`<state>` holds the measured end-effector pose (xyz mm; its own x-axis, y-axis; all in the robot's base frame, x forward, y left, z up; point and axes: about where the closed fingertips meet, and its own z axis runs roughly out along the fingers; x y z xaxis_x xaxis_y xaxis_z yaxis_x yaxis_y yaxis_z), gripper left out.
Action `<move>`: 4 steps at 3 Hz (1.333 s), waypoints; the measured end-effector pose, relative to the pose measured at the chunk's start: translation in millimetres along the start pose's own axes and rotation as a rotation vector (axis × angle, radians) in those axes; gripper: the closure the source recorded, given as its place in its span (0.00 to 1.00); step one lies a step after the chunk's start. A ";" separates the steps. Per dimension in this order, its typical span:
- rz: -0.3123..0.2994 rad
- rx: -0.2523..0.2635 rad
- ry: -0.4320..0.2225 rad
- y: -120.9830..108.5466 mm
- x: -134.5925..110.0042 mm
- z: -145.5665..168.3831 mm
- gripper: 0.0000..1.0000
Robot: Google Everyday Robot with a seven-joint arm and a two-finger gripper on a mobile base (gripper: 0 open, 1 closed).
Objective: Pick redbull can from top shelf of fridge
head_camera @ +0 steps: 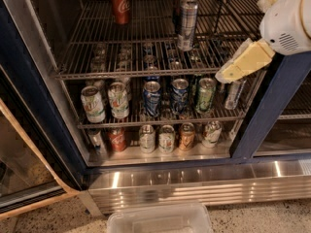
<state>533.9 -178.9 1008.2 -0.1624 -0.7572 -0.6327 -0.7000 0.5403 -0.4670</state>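
The redbull can [187,25], tall, slim and silver with blue panels, stands upright on the top shelf [136,47] of the fridge [265,115], right of centre. Another tall can stands right behind it. A red Coca-Cola can [120,4] stands at the shelf's back left. My gripper [229,74], cream-coloured on a white arm [289,23], reaches in from the upper right. Its tip is at the shelf's front right edge, right of the redbull can and lower in the picture, apart from it.
One lower wire rack and the fridge's steel floor hold several cans in rows. A ribbed steel base panel [194,186] runs below. A clear plastic bin [160,220] sits on the floor in front. The open glass door [24,164] stands at left.
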 end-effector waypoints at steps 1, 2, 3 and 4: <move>0.052 0.016 -0.025 3.7 5.1 9.6 0.00; 0.100 0.017 -0.054 11.7 8.6 28.7 0.00; 0.150 0.022 -0.090 15.3 9.3 49.3 0.00; 0.180 0.079 -0.141 5.6 -3.0 64.1 0.00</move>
<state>575.1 -150.0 967.9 -0.1765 -0.5905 -0.7875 -0.6109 0.6930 -0.3827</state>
